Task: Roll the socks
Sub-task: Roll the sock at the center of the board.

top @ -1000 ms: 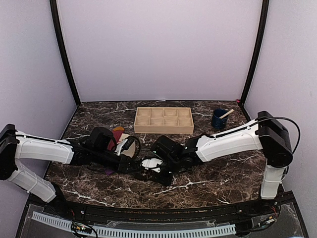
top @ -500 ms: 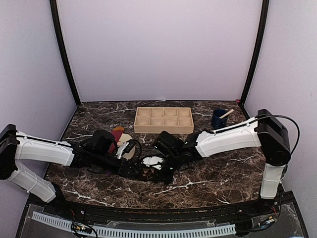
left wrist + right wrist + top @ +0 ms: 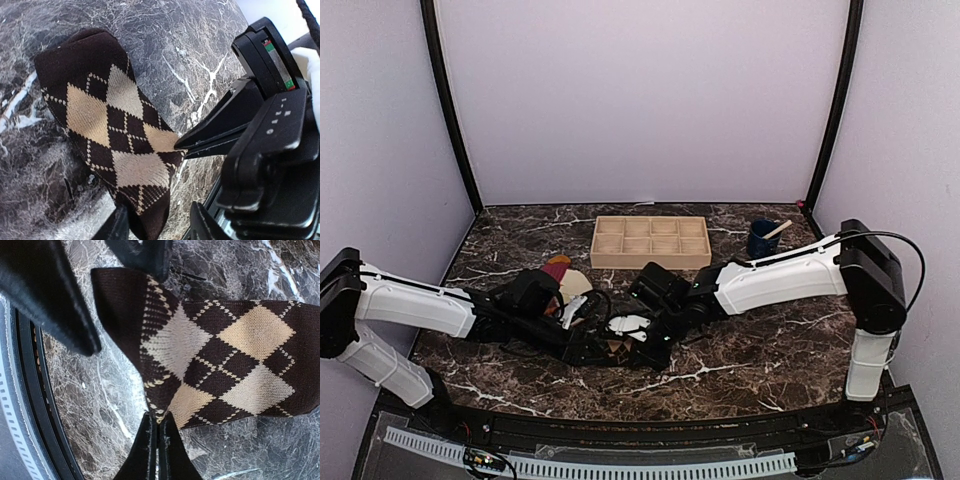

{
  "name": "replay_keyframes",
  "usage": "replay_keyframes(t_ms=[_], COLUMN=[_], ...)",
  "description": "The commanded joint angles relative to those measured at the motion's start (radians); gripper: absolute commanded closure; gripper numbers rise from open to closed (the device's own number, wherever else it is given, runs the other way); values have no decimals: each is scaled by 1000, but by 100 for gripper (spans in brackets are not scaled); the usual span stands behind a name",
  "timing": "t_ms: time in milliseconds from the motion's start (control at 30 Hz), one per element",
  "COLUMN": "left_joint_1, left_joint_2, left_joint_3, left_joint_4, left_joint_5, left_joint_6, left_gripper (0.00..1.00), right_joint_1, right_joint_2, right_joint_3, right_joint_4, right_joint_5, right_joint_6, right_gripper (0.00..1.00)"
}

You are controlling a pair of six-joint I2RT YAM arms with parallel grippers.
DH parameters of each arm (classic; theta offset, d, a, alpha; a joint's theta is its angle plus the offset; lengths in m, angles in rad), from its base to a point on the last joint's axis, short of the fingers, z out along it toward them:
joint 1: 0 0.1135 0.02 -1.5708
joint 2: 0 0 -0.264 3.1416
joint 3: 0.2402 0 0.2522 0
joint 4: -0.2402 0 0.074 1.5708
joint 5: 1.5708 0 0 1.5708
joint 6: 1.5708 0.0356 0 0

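Observation:
The black and tan argyle sock (image 3: 115,130) lies bent on the dark marble table, its gripped end raised. My right gripper (image 3: 158,426) is shut on the sock's edge (image 3: 165,410) near one end. Around that same end stands my left gripper (image 3: 161,227), open, with one finger (image 3: 117,227) against the fabric and the other apart from it. From above, both grippers (image 3: 595,348) (image 3: 638,350) meet at the table's front middle and hide most of this sock (image 3: 617,347). The magenta sock (image 3: 556,270) lies behind the left arm, beside a beige plate (image 3: 576,281).
A wooden tray with several compartments (image 3: 651,242) stands at the back middle. A dark blue cup (image 3: 762,240) with a stick in it is at the back right. Purple walls close in the table on three sides.
My left arm has edged forward, uncovering more of the plate and magenta sock. The right gripper has kept its pinch on the argyle sock.

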Motion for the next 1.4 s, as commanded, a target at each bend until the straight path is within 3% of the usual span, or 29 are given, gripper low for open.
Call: replay_keyframes(t_ms=[0, 133, 333, 567, 733, 867, 1367], left_joint_1=[-9, -10, -11, -11, -12, -8, 54], left_joint_2=[-4, -3, 8, 33, 56, 70, 80], left_joint_3=[20, 23, 26, 40, 76, 100, 117], left_joint_4=[-20, -21, -24, -58, -125, -166, -204], left_joint_5=[-1, 2, 10, 5, -14, -25, 40], left_joint_6=[11, 12, 14, 4, -36, -93, -272], left_gripper=[61, 73, 100, 100, 100, 100, 100], right_joint_1=[-10, -11, -11, -11, -10, 3, 145], right_joint_2=[18, 25, 28, 17, -27, -83, -151], right_joint_3=[29, 33, 34, 21, -33, -96, -218], right_joint_4=[7, 5, 4, 17, 69, 127, 274], right_joint_5=[-21, -26, -25, -4, 43, 131, 433], right_joint_6=[0, -1, -1, 4, 16, 8, -104], right_gripper=[100, 100, 100, 100, 72, 62, 58])
